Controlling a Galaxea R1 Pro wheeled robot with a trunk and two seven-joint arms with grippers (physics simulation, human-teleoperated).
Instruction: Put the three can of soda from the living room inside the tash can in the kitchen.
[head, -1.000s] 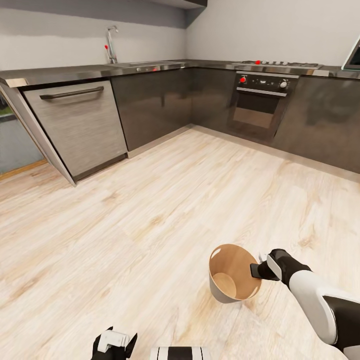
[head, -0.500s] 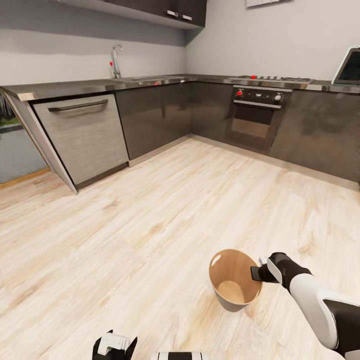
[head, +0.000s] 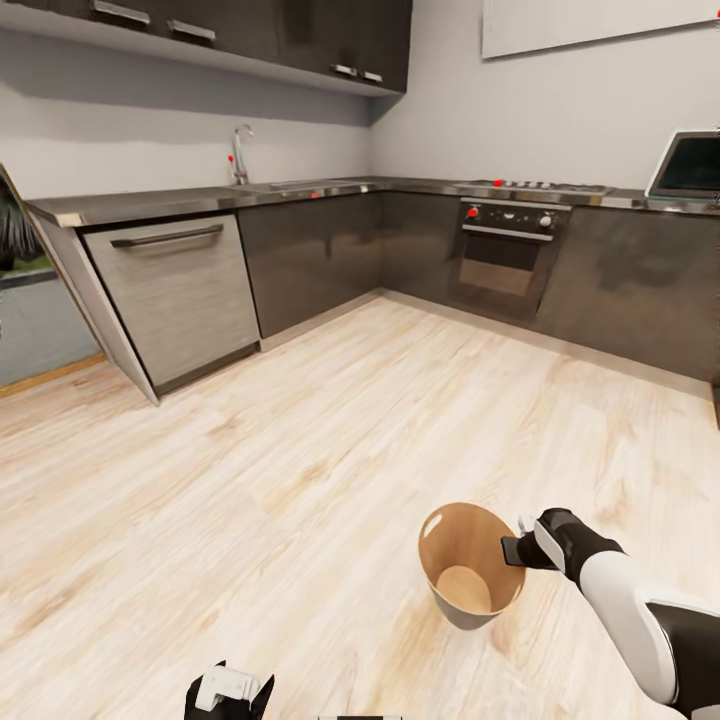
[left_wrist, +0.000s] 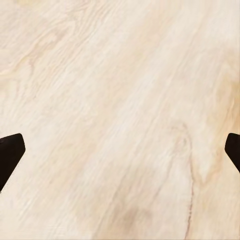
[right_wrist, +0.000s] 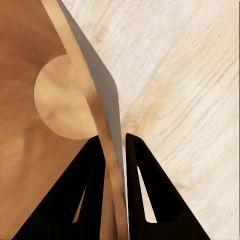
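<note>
Holding the bin (head: 470, 578) by its rim, the right gripper (head: 518, 546) sits at the lower right of the head view, with the bin tilted and its mouth facing the camera, above the wood floor (head: 300, 470). Bin interior looks empty: only the pale round bottom shows.

Versus a second ago: bin and right gripper sit at nearly the same spot in the picture, but the kitchen background has slid down. More wall, the upper cabinets (head: 250, 40) and a pale panel on the right wall have come into view, so the camera has tilted up, not the things.

Right wrist view adds the grip detail: one finger (right_wrist: 87, 200) is inside the bin (right_wrist: 45, 100), the other outside, both pressed on the thin rim wall, clamped shut on it. Head view can't show that contact.

Left wrist view shows bare floor (left_wrist: 120, 100) between two dark fingertips (left_wrist: 10, 155) set wide apart, nothing held. In the head view the left gripper (head: 228, 692) is at the bottom edge, low beside the body.

Around: L-shaped dark counter with dishwasher (head: 180, 295) at left, sink tap (head: 239, 150), oven (head: 505, 260) with hob above, a microwave (head: 688, 165) on the counter at far right. Open floor between robot and the cabinets.
</note>
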